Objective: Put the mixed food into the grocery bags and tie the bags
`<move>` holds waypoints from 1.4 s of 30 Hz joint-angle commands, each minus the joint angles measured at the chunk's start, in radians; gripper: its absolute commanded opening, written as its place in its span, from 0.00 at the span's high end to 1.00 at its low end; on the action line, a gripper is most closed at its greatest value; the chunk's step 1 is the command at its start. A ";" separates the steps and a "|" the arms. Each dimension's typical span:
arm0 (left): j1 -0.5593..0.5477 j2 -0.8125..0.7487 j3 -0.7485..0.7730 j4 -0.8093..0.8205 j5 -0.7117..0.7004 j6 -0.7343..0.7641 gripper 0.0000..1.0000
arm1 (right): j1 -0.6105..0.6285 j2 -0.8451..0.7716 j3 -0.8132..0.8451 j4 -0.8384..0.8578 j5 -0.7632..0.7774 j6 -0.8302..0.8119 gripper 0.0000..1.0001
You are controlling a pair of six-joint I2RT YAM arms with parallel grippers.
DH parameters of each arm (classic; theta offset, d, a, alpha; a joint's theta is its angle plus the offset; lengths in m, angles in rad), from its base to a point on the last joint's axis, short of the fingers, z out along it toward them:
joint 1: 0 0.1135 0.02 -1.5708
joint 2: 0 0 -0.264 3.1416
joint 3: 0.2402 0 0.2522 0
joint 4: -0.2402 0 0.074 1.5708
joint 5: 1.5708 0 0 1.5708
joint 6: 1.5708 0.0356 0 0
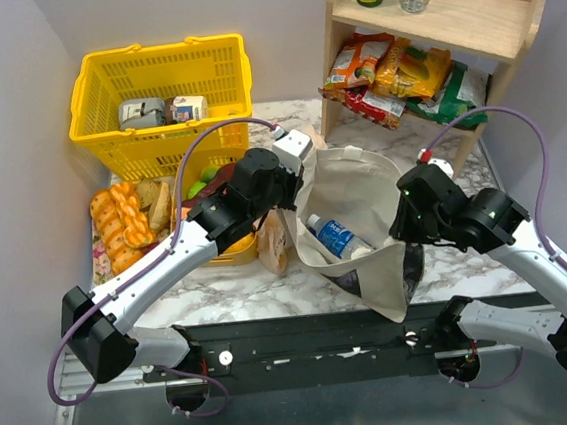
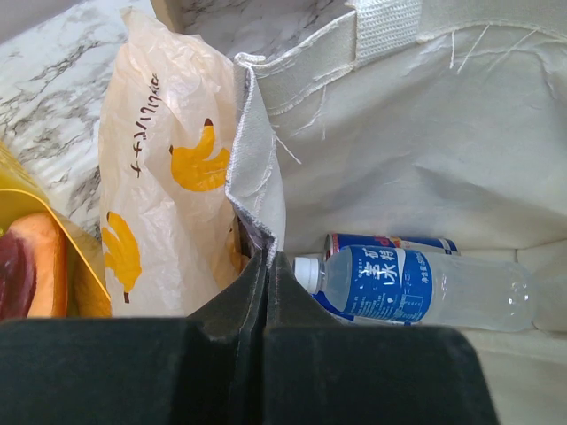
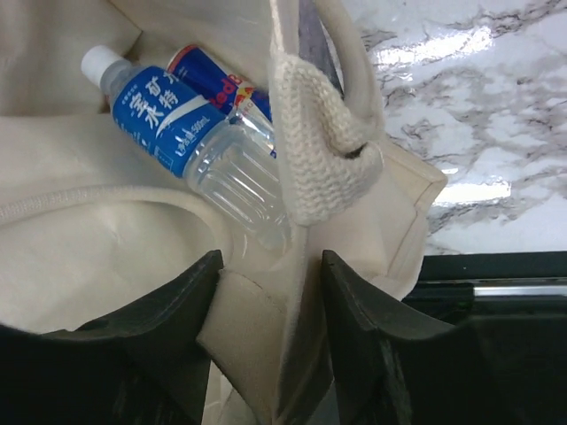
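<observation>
The beige canvas tote (image 1: 358, 200) stands open mid-table. Inside lie a clear water bottle with a blue label (image 2: 416, 288) and a blue-silver can (image 2: 390, 242) behind it; both also show in the right wrist view, bottle (image 3: 177, 119) and can (image 3: 217, 84). My left gripper (image 2: 267, 257) is shut on the tote's left rim (image 2: 252, 168). My right gripper (image 3: 270, 261) is closing on folded canvas at the tote's right rim, below the woven handle (image 3: 328, 142). The peach bag with yellow fruit prints (image 2: 168, 177) stands against the tote's left side. Fruit (image 1: 201, 185) lies in a yellow dish, mostly hidden under my left arm.
A yellow shopping basket (image 1: 162, 94) holding small cartons stands at the back left. Braided bread loaves (image 1: 119, 223) lie at the left edge. A wooden shelf (image 1: 445, 6) with snack packets (image 1: 391, 77) and two bottles stands at the back right.
</observation>
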 commanded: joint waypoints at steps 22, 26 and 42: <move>-0.016 0.251 0.287 0.034 0.017 -0.175 1.00 | -0.413 0.099 -0.069 0.864 0.331 -0.744 0.99; -0.041 0.330 0.352 0.057 0.020 -0.176 1.00 | -0.522 0.058 -0.135 0.911 0.347 -0.754 0.99; -0.077 0.415 0.430 0.035 -0.104 -0.126 0.49 | -0.712 -0.039 -0.190 0.977 0.184 -0.787 0.16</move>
